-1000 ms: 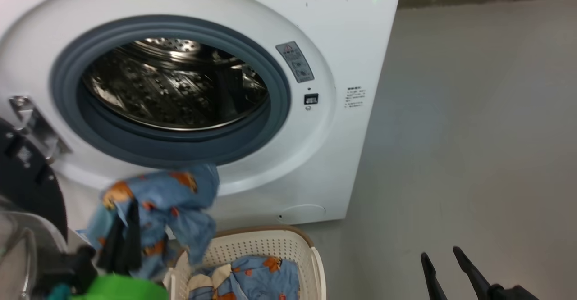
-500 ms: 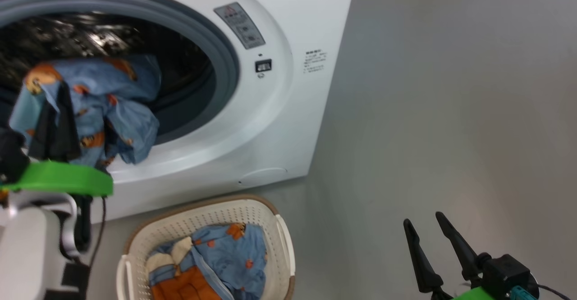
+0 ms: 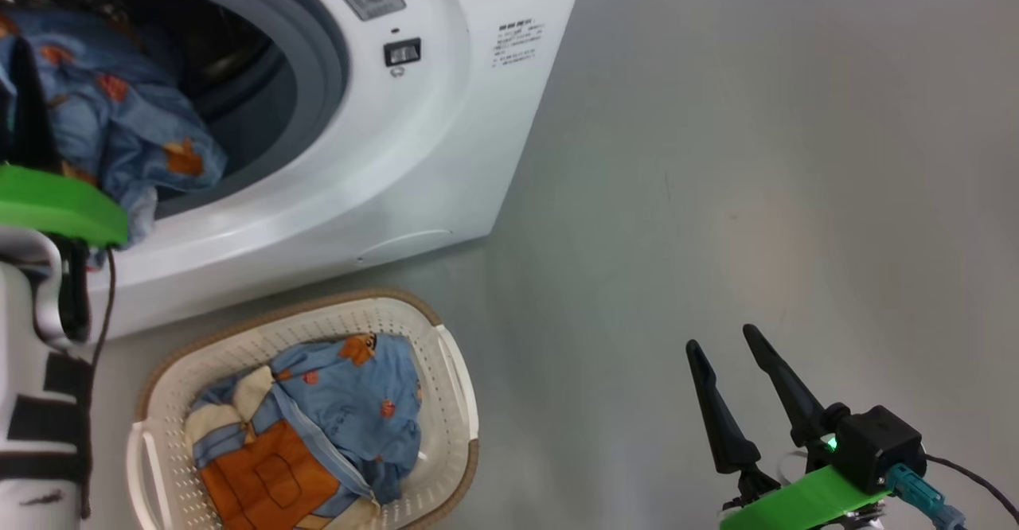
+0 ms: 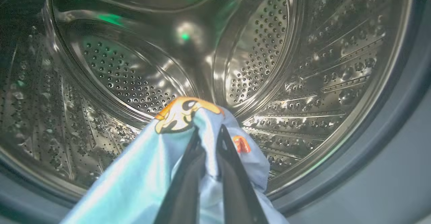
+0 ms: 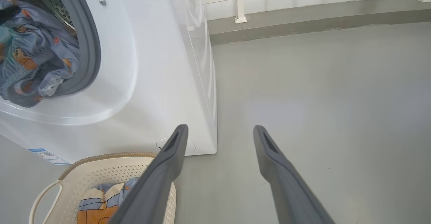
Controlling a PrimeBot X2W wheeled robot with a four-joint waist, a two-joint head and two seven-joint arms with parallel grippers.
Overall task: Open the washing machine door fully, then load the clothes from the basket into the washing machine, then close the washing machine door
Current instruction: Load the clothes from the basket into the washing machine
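Left gripper (image 4: 209,129): my fingers are pinched tight on a fold of the light blue printed garment (image 4: 134,183), at the mouth of the steel drum (image 4: 134,76) and pointing into it.
Held garment: it bunches over my fingertips, with an orange cartoon print on top. The rest trails back out of the opening, and its lower end drapes over the grey gasket (image 3: 318,44) at the bottom lip.
Washing machine (image 3: 446,116): it stands white on the grey floor (image 3: 756,156), opening uncovered. A blue label sticker (image 5: 45,155) sits at its lower front corner.
Drum: the perforated wall ahead of my left fingers is bare metal.
Basket (image 3: 446,355): it is on the floor just in front of the machine, below the opening, cream with a brown rim.
Clothes in the basket (image 3: 342,403): more light blue printed fabric lies over an orange piece (image 3: 263,474), with a cream piece (image 3: 208,418) beside it, all inside the walls.
Right gripper (image 3: 720,337): my fingers stand wide apart with nothing between them. They hang over bare floor, to the right of the basket and well clear of the machine.
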